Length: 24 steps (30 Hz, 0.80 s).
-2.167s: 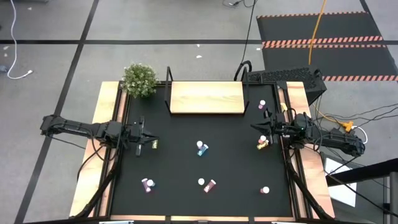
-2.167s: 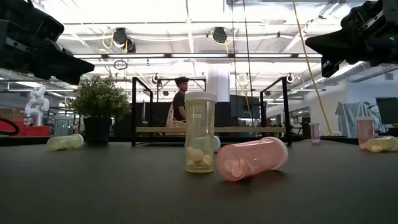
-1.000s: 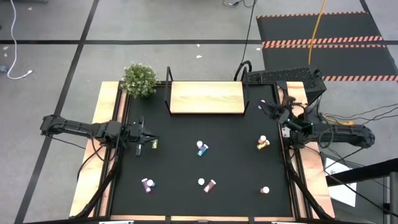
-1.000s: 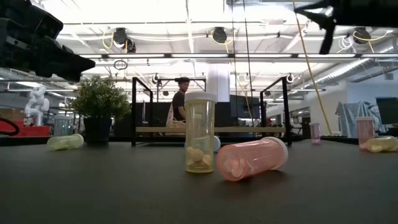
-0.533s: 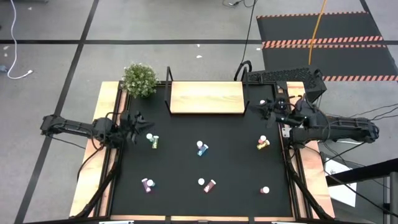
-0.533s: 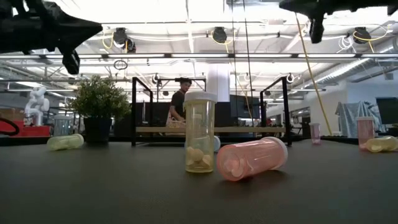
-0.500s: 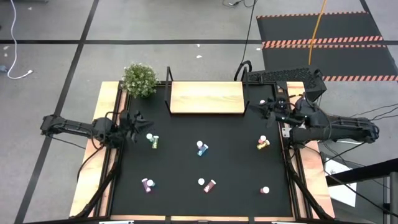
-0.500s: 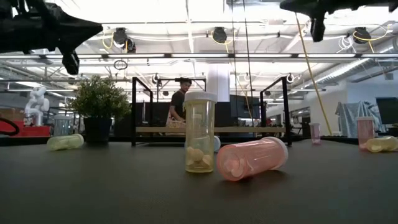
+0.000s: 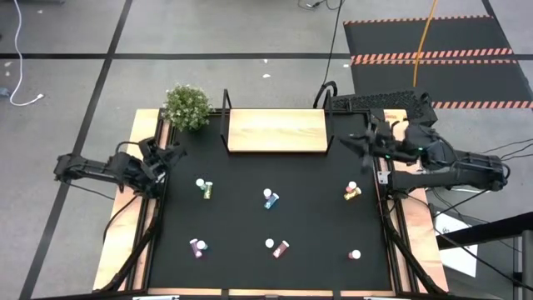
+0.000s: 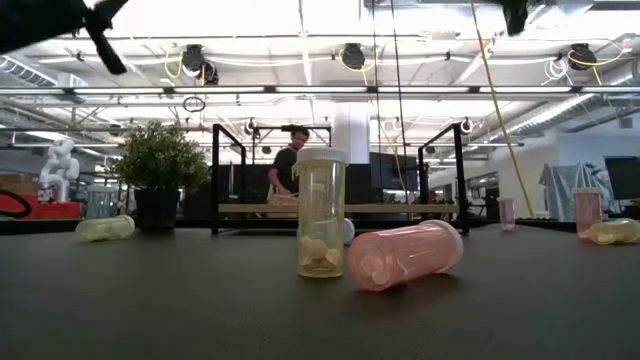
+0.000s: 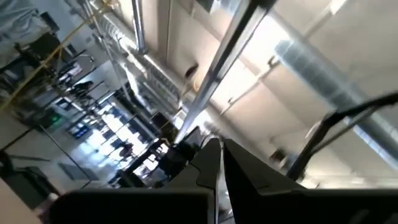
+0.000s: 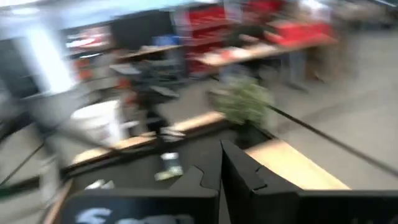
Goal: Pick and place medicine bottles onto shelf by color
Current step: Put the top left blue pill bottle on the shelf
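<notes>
Two grippers: both raised off the table, neither holding a bottle.
Left fingers (image 11: 219, 163): pressed together with nothing between them, pointing up at the ceiling in the left wrist view.
Left gripper (image 9: 171, 152): at the table's left edge, just below the plant (image 9: 186, 106).
Right fingers (image 12: 219, 163): closed on nothing, seen in the right wrist view.
Right gripper (image 9: 360, 143): near the shelf's right end, above the table's right side.
Shelf (image 9: 276, 131): bare wooden board at the table's far edge, between black uprights.
Medicine bottles: scattered on the black table (image 9: 241, 217), well apart from the shelf.
Green bottle (image 9: 206, 189): left of centre, lying down.
Blue bottle (image 9: 270, 198): mid-table.
Yellow-orange bottle (image 9: 351, 192): right side, below the right gripper.
Pink bottles: one front left (image 9: 197, 247), one front centre (image 9: 281, 247) lying beside an upright pale one (image 10: 321, 213).
Person (image 10: 291, 160): standing in the room beyond the table.
</notes>
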Tool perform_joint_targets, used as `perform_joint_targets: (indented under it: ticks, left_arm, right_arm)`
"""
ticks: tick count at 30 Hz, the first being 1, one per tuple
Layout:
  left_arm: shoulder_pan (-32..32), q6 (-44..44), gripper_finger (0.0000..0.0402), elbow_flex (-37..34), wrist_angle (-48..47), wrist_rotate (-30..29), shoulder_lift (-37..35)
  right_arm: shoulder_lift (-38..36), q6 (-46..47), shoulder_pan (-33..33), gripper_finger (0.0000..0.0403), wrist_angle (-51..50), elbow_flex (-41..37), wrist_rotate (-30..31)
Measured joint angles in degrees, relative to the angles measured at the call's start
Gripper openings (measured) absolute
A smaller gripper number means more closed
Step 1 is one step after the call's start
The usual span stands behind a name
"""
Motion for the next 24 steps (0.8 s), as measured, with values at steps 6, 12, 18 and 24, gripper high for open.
perform_joint_targets:
  ticks: [6,12,18,24]
  left_arm:
    - [0.23,5.66,0.0021,18.45,-32.55,-2.67,5.75]
    - [0.9,2.09,0.0021,39.15,-73.4,-2.3,16.69]
    - [0.9,1.98,0.0021,50.81,-93.17,0.05,25.83]
    - [1.12,4.0,0.0021,53.59,-101.3,0.6,30.83]
  right_arm:
    - [8.92,4.01,1.07,0.0,0.43,0.0,0.15]
    - [16.86,8.41,1.74,0.0,5.85,0.0,0.66]
    - [20.28,18.14,5.08,0.0,0.45,0.0,7.42]
    - [22.82,11.39,8.54,0.0,8.84,-0.02,4.21]
